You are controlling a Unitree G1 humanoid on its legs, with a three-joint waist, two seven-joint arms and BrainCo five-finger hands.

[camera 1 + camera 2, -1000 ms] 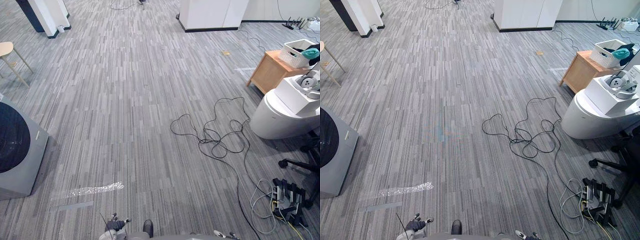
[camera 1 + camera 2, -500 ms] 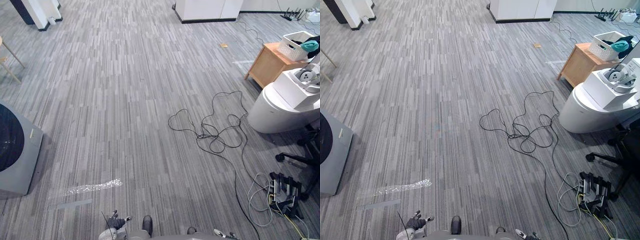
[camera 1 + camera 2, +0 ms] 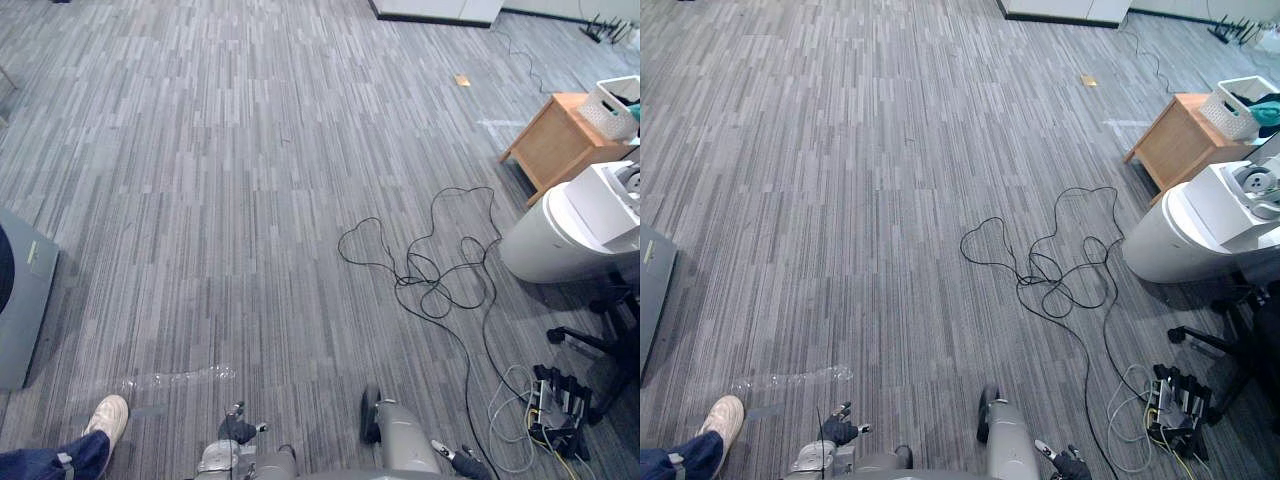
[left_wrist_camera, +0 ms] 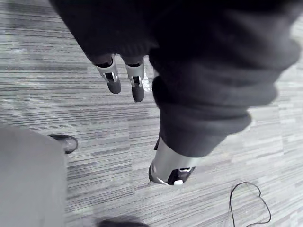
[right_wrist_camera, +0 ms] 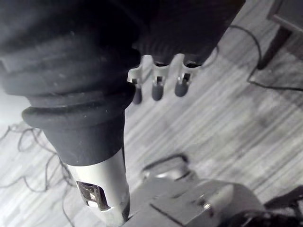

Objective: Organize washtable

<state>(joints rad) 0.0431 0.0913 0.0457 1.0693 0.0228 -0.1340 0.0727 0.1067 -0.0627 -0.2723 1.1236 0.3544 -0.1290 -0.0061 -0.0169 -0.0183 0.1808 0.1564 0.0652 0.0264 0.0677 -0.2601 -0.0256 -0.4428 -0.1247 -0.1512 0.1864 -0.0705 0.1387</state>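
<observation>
Rightward, wooden table (image 3: 1190, 130) stands corner-first, white basket (image 3: 1238, 108) atop.

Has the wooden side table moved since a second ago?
No. The wooden side table still stands just behind the white rounded unit, as before; the whole view has shifted, so the camera moved.

The left hand (image 4: 136, 81) wears a dark ribbed cover (image 4: 203, 80) that bulges in soft rolls over its back and wrist. From under it come silver fingers (image 4: 111, 75) with dark tips, and a thick silver thumb (image 4: 168, 165) with a dark end. The right hand (image 5: 156, 85) looks alike, with a black ribbed sleeve (image 5: 71, 90) and silver, dark-tipped fingers. Its pale thumb (image 5: 102, 189) bears what seems to be a small dark inset panel.
</observation>
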